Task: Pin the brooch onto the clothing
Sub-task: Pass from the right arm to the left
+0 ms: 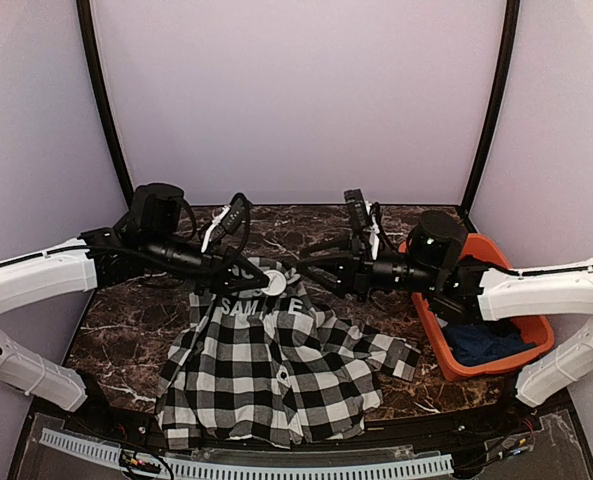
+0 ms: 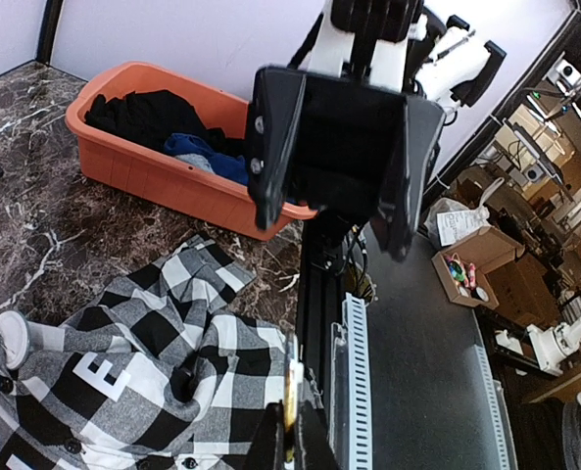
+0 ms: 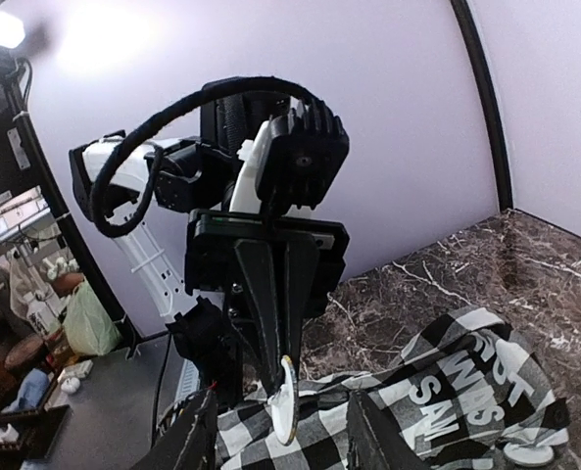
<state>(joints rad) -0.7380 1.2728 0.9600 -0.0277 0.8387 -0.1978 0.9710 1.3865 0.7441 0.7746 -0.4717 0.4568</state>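
Dark marble desk: checked shirt spread, collar far. Brooch, long axis upright, pointing down over shirt, clenched in left gripper jaws. Right gripper jaws released, empty.

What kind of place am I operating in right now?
Probably a robotics lab cell: a marble-patterned table boxed in by plain backdrop walls, with cluttered workbenches visible beyond it.
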